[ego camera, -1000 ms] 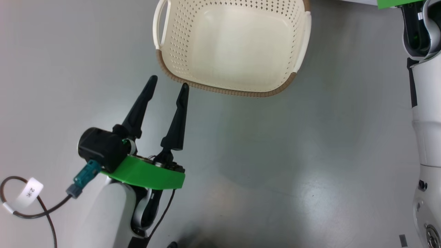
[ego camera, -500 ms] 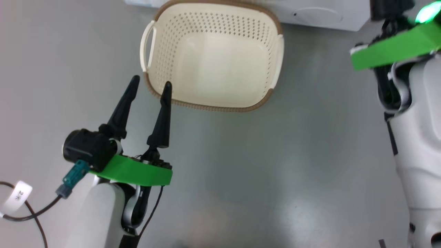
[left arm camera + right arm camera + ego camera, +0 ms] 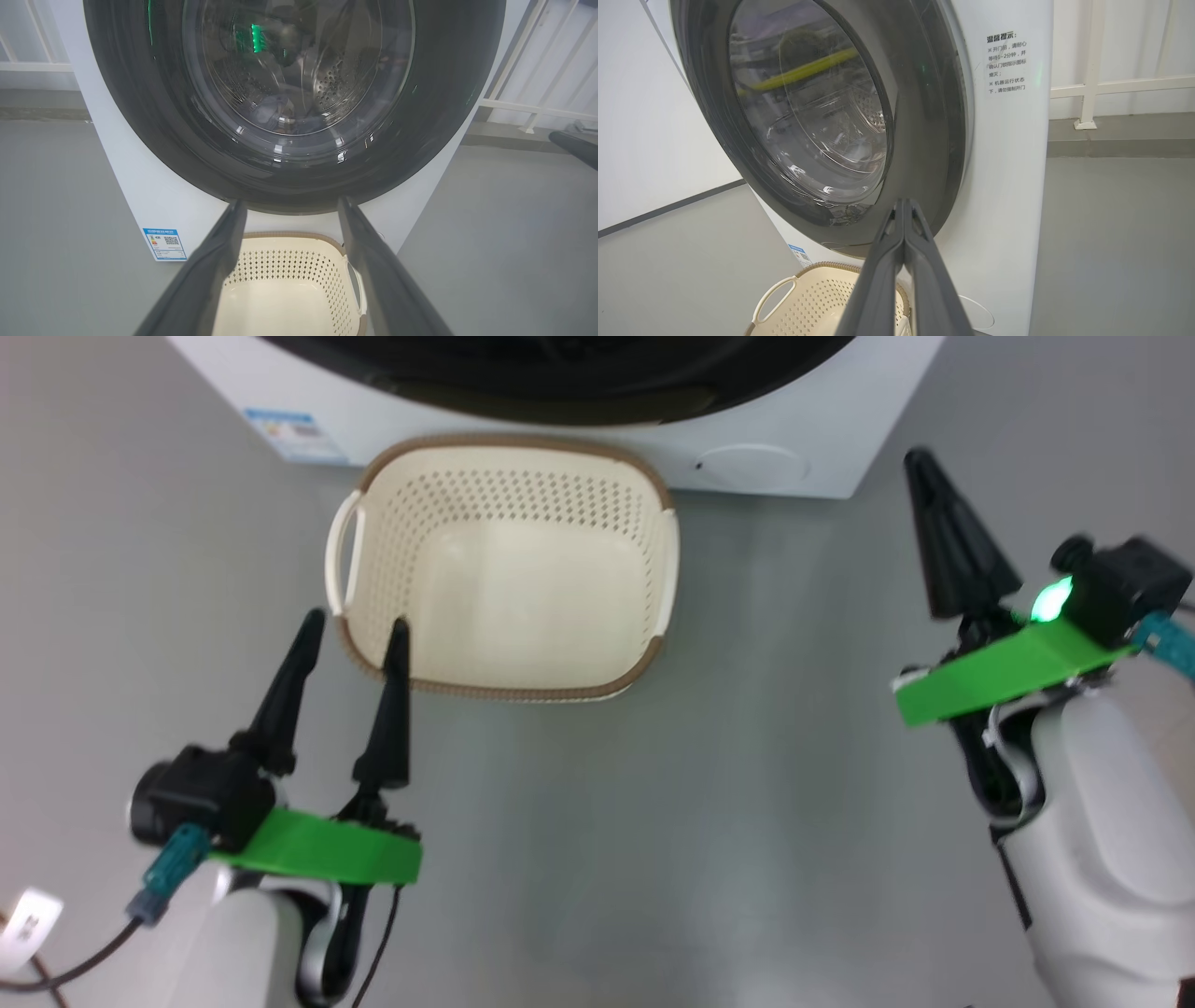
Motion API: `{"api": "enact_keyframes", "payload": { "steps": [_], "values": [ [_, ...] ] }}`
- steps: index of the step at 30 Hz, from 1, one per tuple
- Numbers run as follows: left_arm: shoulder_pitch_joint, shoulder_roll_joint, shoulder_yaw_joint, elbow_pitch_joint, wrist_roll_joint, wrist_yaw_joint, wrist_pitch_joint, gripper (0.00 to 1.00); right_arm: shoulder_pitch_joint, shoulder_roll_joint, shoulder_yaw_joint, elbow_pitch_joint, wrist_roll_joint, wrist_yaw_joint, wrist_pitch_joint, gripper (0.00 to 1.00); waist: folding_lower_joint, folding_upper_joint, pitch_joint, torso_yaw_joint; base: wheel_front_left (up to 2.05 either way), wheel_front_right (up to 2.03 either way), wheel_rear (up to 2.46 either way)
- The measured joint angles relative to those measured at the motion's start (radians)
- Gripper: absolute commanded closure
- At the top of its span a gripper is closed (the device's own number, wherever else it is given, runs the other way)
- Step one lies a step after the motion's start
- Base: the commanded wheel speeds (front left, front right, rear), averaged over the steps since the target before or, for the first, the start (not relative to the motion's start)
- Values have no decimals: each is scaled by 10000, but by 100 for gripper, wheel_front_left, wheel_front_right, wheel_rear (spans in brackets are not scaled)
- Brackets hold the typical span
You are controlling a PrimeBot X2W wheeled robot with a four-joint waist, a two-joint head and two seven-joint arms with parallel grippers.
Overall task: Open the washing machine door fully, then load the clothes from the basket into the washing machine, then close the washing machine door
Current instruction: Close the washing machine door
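Below the shut-looking washing machine door, the basket sits empty, loading seemingly done; left pincer wide, right pincer pinched.

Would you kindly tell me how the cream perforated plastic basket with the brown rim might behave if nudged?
The cream perforated plastic basket looks empty, so probably light. On the smooth grey floor it would likely slide rather than tip. Its thin holed walls may flex.

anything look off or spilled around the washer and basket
Nothing stands out. The basket sits upright and empty on the floor before the washing machine, the washing machine door looks shut, and nothing is spilled.
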Motion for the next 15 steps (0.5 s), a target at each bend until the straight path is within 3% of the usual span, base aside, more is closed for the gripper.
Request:
{"api": "enact_keyframes", "payload": {
  "steps": [9,10,11,12,13,15],
  "values": [
    [1257,257,644,-33,86,-10,0,0,1612,472,-119,-236,27,0,2,98,0,0,-976,-680,0,0,0],
    [1393,270,708,-33,90,-10,0,0,1795,506,-127,-234,27,0,2,91,0,0,-1106,-747,0,0,0],
    [1527,293,763,-33,121,-10,0,0,1967,545,-146,-238,21,0,2,59,0,0,-1233,-811,0,0,0],
    [1667,314,826,-35,174,-10,0,0,2128,591,-180,-242,13,0,2,20,0,0,-1361,-877,0,0,0],
    [1812,320,884,-35,192,-10,0,0,2289,639,-232,-247,-17,0,4,0,0,0,-1495,-942,0,0,0],
    [2109,328,999,-36,290,-10,0,0,2589,711,-309,-276,-63,0,6,0,0,0,-1762,-1062,0,0,0]
  ]
}}
